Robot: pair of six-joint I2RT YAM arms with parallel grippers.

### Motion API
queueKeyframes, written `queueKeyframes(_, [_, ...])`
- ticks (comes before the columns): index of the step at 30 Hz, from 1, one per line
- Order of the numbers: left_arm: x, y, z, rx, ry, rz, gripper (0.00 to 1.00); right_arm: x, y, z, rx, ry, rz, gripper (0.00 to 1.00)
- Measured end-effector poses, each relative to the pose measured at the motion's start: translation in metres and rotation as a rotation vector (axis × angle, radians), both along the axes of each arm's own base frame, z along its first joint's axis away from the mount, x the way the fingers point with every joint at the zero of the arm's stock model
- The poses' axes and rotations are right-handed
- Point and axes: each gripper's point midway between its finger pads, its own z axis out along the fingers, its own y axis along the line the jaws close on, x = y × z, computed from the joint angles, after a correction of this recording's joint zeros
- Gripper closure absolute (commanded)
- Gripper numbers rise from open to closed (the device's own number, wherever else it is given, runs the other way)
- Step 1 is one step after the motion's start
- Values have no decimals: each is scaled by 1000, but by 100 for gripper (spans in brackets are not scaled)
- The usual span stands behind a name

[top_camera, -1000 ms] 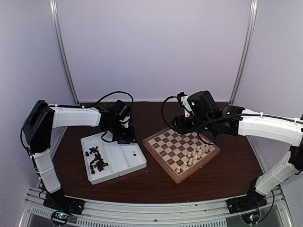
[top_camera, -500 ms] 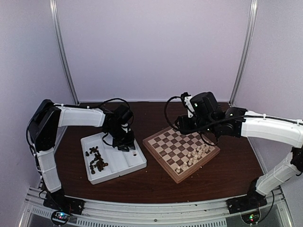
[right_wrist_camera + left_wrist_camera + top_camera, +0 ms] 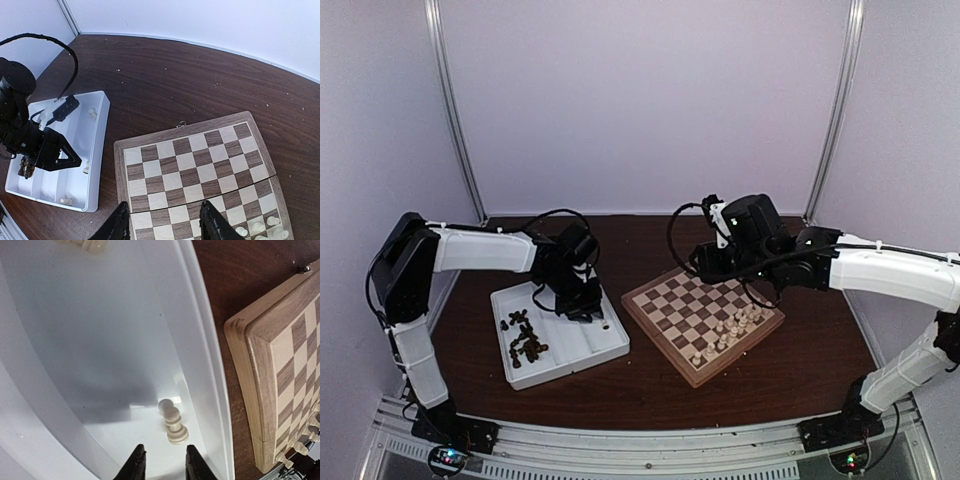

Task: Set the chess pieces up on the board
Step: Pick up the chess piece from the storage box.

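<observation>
The board (image 3: 703, 318) lies right of centre, with several cream chess pieces (image 3: 735, 325) standing along its near-right side. Dark brown pieces (image 3: 525, 340) are heaped in the white tray's left compartment. My left gripper (image 3: 164, 466) is low in the right compartment, its jaws a little apart with nothing between them. A cream pawn (image 3: 175, 425) lies on its side just ahead of the fingertips. My right gripper (image 3: 167, 227) hovers open over the board's (image 3: 195, 165) far-left part, holding nothing. The top view shows the left gripper (image 3: 582, 308) near the tray's right wall.
The white tray (image 3: 575, 345) sits left of the board on the dark table. Another cream piece (image 3: 87, 245) lies at the compartment's far end, and one (image 3: 65, 201) lies near a corner. The tray wall (image 3: 200, 340) and board rim (image 3: 240, 340) are close to my left gripper.
My left gripper has come down into the tray's right compartment toward the lying pawn, and its jaws have narrowed a little. The right arm shifted slightly, then held still.
</observation>
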Motion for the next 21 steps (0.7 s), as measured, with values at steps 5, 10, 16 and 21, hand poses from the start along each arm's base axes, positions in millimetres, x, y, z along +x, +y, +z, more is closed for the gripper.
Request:
queueKeyframes(5, [-5, -4, -9, 42, 41, 0, 71, 0, 0, 0, 0, -1, 0, 53])
queueKeyframes(10, [-3, -11, -16, 60, 63, 0, 71, 0, 0, 0, 0, -2, -2, 53])
queueKeyframes(16, [-3, -12, -22, 107, 94, 6, 71, 0, -1, -1, -2, -1, -3, 53])
queueKeyframes(21, [0, -15, -22, 167, 96, 0, 73, 1, -2, -4, -7, -1, -8, 53])
